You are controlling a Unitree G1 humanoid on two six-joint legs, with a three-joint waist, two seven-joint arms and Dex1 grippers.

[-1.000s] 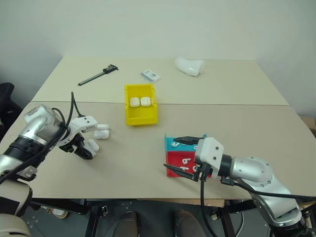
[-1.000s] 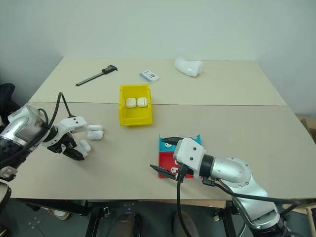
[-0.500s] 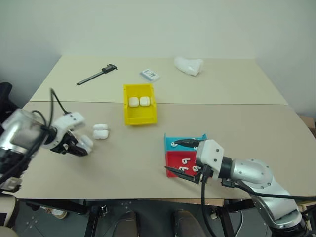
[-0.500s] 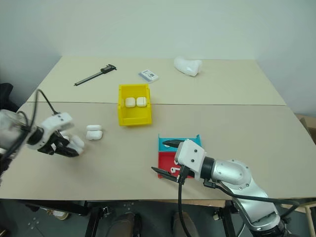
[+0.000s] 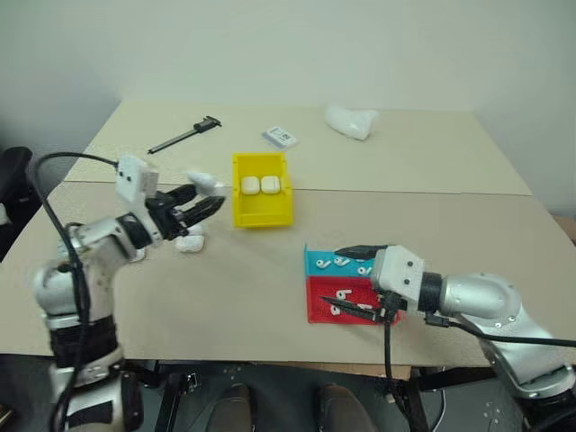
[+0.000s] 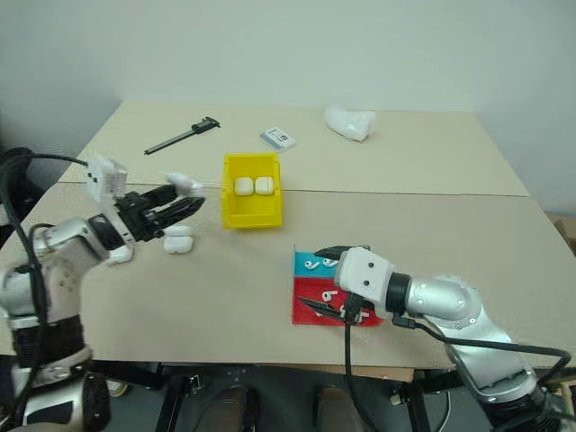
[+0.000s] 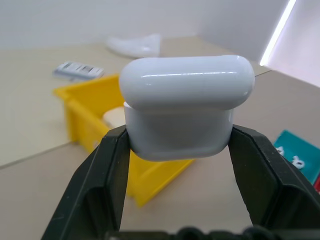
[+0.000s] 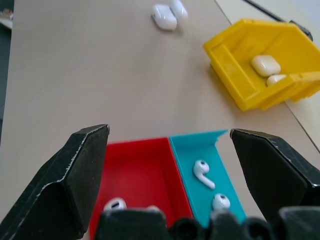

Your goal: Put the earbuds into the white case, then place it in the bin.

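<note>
My left gripper (image 5: pixel 203 194) is shut on a white case (image 7: pixel 185 100), which hangs above the table just left of the yellow bin (image 5: pixel 262 214). The held case's lid looks open. Two more white cases (image 5: pixel 259 184) lie inside the bin. Another white case (image 5: pixel 189 241) lies on the table below my left gripper. My right gripper (image 5: pixel 349 282) stands open and empty over the blue tray (image 8: pixel 220 140) and the red tray (image 8: pixel 145 170). Loose earbuds (image 8: pixel 202 172) lie in both trays.
A black caliper (image 5: pixel 184 135), a small flat box (image 5: pixel 281 137) and a lumpy white object (image 5: pixel 351 120) lie at the back of the table. The trays sit near the front edge at the right.
My left gripper has risen from the table and swung right toward the bin, carrying the white case and now pointing level. The right gripper has shifted slightly right over the trays.
</note>
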